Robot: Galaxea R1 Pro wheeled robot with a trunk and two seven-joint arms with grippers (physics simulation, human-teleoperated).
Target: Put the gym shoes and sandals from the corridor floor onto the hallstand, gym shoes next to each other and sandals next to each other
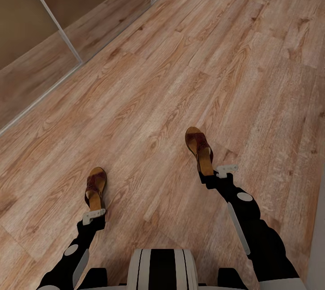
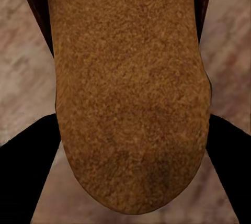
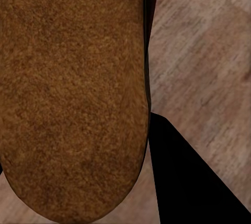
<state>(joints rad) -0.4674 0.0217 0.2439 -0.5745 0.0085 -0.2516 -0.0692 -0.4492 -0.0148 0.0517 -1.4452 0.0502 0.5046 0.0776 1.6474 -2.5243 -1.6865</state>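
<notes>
We find the left gripper [image 1: 94, 212] with its jaws clamped on the heel end of the left sandal [image 1: 95, 187]; in the left wrist view the tan insole [image 2: 128, 93] runs straight out between the two dark fingers [image 2: 23, 171], so the sandal's long axis lies in line with the jaws, toe pointing away from the robot. Whether it rests on the corridor floor [image 1: 180, 64] or is raised just clear of it we cannot tell. Further right, the right gripper [image 1: 212, 173] is likewise closed on the heel of the right sandal [image 1: 199, 147], its long axis again continuing the line of the arm; the right wrist view shows the insole [image 3: 73, 93] with one dark finger [image 3: 193, 182] alongside. The two sandals are well apart, each in its own arm's hold, so neither arm need reach for the other's item. Around them we note a panelled wall [image 1: 40, 33] along the left edge of the floor and bare planks ahead. In our judgement the coming move is a carry to the hallstand, and nothing near the sandals obstructs it.
</notes>
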